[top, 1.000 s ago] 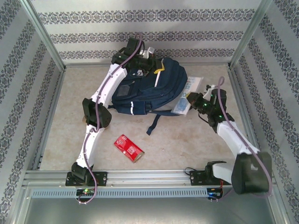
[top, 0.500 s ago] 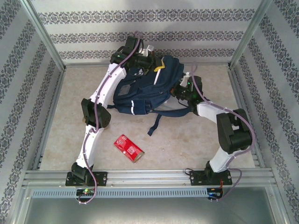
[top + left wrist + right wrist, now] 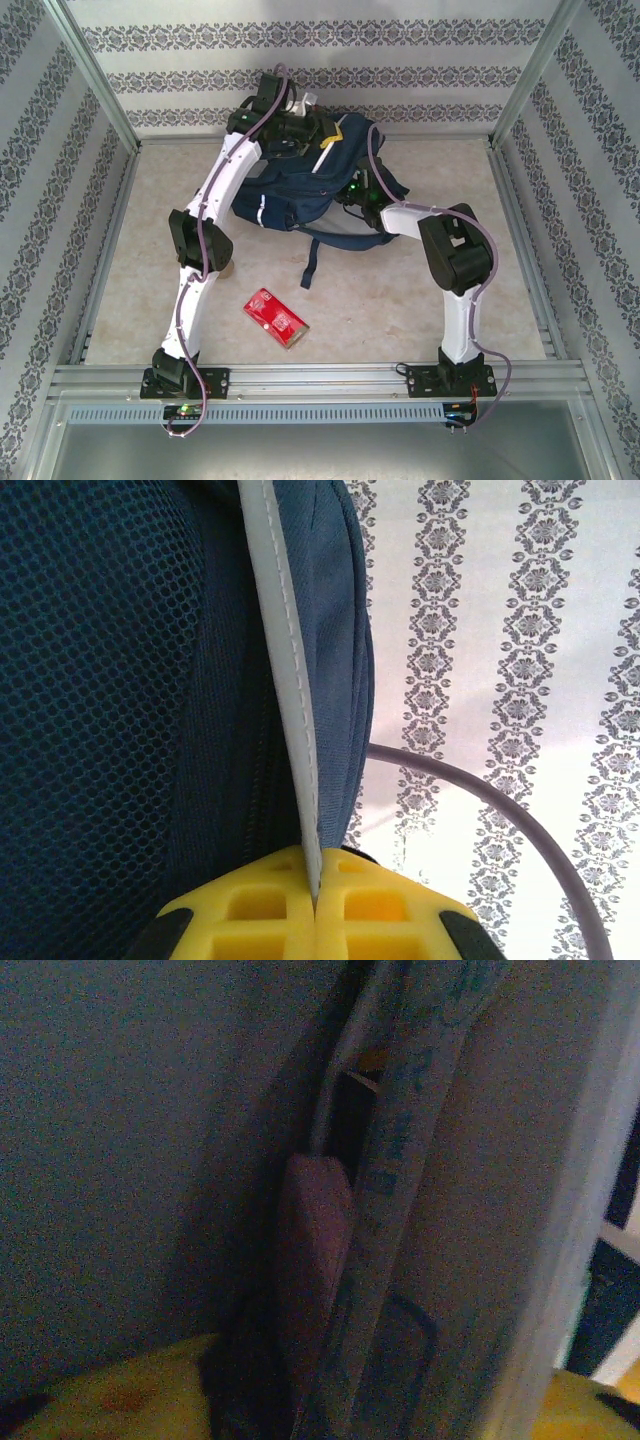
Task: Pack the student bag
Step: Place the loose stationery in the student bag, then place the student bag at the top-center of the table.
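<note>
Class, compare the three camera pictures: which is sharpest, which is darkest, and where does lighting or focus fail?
Top external: evenly lit, sharp, only faint shadows around the student bag. Left wrist: bright, bag mesh crisp, wallpaper pale. Right wrist: darkest by far, grainy, blurred, colours muddy.

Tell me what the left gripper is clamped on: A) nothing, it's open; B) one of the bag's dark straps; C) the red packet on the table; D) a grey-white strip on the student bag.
D: in the left wrist view the left gripper has its yellow pads shut on the grey-white strip of the student bag.
</note>
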